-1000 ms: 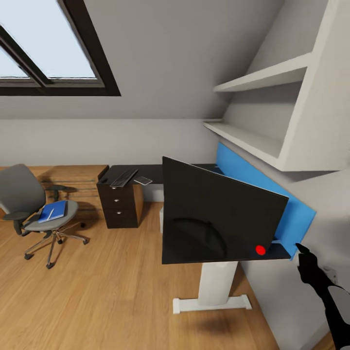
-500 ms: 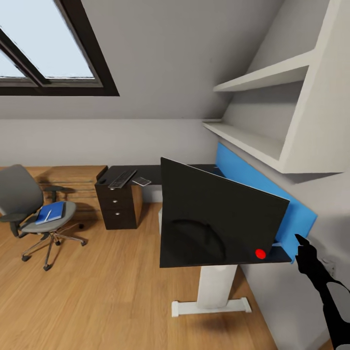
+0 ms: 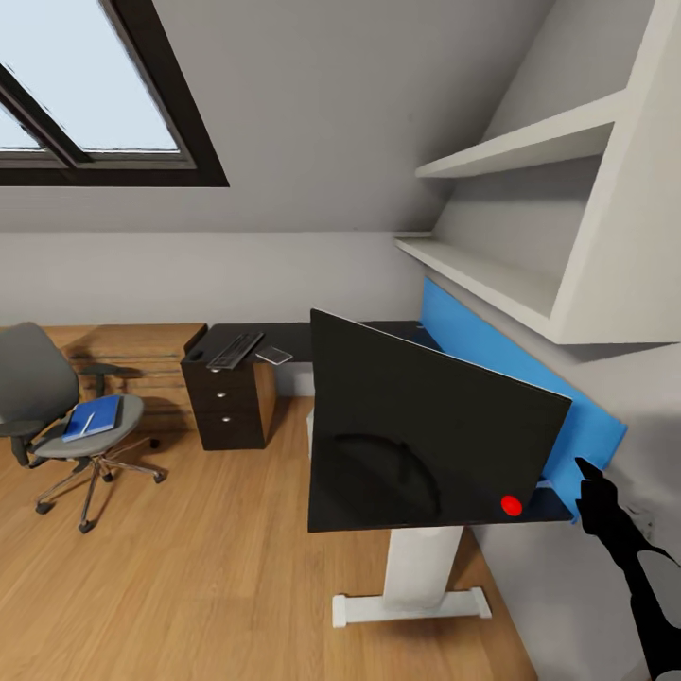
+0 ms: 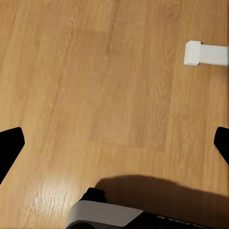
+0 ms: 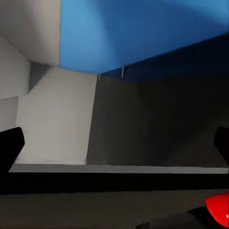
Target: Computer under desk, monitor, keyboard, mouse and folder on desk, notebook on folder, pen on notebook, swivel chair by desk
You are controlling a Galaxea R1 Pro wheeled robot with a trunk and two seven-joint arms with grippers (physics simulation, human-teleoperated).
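The monitor [image 3: 426, 435] stands on the near end of the desk [image 3: 293, 333], black front toward me, red dot at its lower right corner. My right gripper [image 3: 588, 478] hovers just right of that corner, by the desk's blue back panel [image 3: 511, 369]; in the right wrist view its fingertips [image 5: 10, 145] are wide apart, so the right gripper [image 5: 114, 145] is open and empty. The keyboard [image 3: 235, 349] lies on the desk's far part beside a small grey flat item [image 3: 275, 355]. The swivel chair [image 3: 43, 397] stands left, carrying the blue folder [image 3: 93, 417]. My left gripper [image 4: 114, 148] is open over bare floor. The computer is hidden.
A low light-wood cabinet [image 3: 132, 345] stands behind the chair. The black drawer unit [image 3: 227, 402] holds up the desk's far end, and a white leg [image 3: 416, 567] with a floor foot [image 4: 205, 52] holds the near end. Wall shelves [image 3: 492, 270] overhang the desk. Wooden floor [image 3: 189, 567] stretches left.
The chair and drawer unit have slid a little to the left, so the camera has moved. The right gripper tip has risen slightly beside the monitor's lower right corner.
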